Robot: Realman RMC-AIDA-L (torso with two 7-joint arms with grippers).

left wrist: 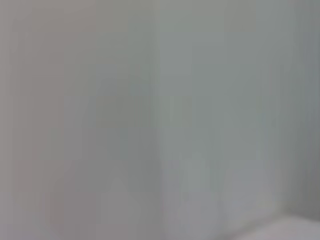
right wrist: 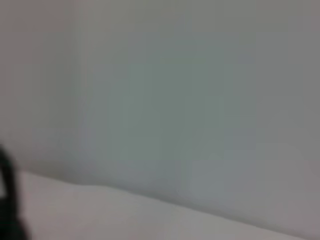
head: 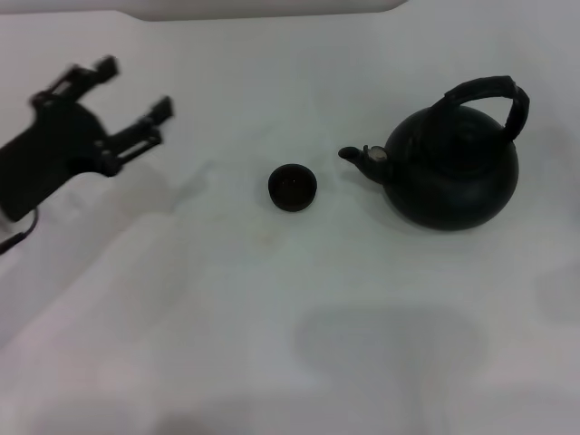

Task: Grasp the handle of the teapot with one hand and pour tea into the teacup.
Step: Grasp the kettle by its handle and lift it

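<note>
Two dark vessels are seen in the head view on the white table [head: 272, 344]: the teapot [head: 450, 163] at the right, its handle [head: 485, 98] arched above it and its spout pointed at the teacup [head: 293, 188], which stands just beside it at centre. The left gripper [head: 122, 109] is held at the far left, well apart from both, fingers spread and empty. Only a blank pale surface is shown in the left wrist view. A dark shape, possibly the teapot's handle [right wrist: 9, 200], is cut off in the right wrist view; the right gripper's fingers cannot be told.
</note>
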